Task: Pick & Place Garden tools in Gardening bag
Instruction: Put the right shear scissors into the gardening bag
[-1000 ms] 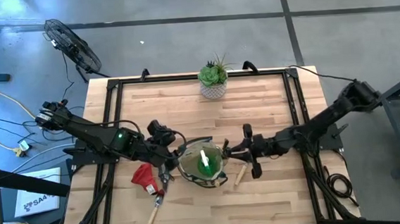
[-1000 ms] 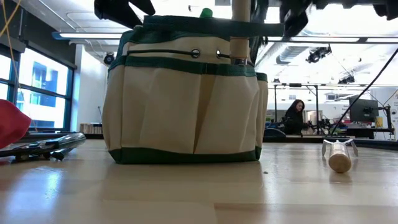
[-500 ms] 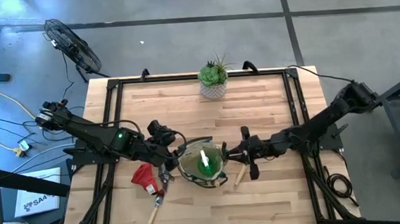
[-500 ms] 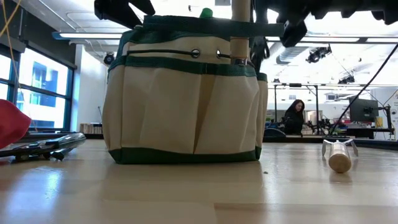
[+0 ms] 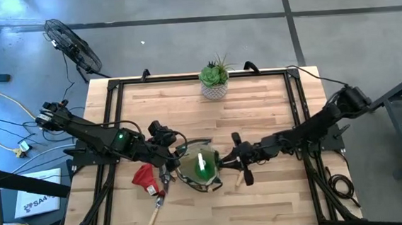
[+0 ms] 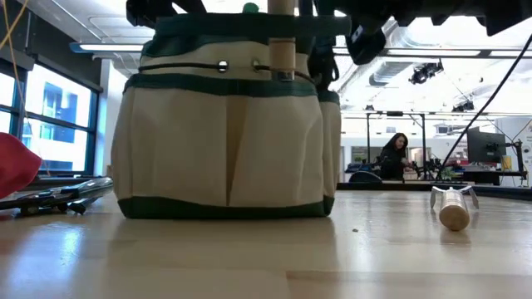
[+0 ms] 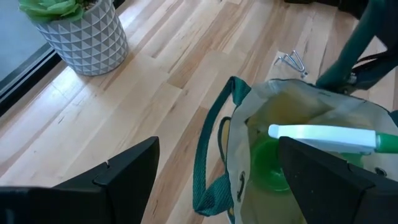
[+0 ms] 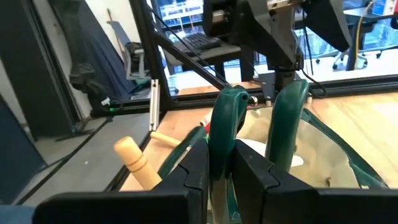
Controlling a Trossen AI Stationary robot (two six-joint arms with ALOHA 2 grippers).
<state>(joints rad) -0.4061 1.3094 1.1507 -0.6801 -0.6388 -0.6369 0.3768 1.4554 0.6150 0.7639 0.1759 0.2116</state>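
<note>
A wooden tabletop (image 5: pixel 257 108) seen from above, with two dark robot arms reaching in from its left and right edges. The bag (image 5: pixel 200 168) stands near the middle of the tabletop. Inside it, a green spray bottle (image 5: pixel 202 163) with a white nozzle shows.

The right gripper (image 5: pixel 227 159) is at the bag's right rim. Its wrist view shows its fingers pinched together on a green loop handle (image 8: pixel 225 118) of the bag. The left gripper (image 5: pixel 170 151) hovers at the bag's left rim with its fingers spread apart, holding nothing; its wrist view looks down into the bag's mouth.

Several tools lie outside the bag. A red glove (image 5: pixel 144 177) and dark pruners (image 5: pixel 164 179) lie just left of the bag, a wooden-handled tool (image 5: pixel 154 213) lies nearer the front edge, and a wooden-handled fork (image 5: pixel 239 176) lies just right of the bag. A succulent (image 5: pixel 214 79) in a white pot stands at the back edge.

The step in hand appears to be steadying or positioning the bag by its handle. Next, the free left gripper would likely need to reach a nearby tool, grip it, and lower it into the bag's open mouth.
</note>
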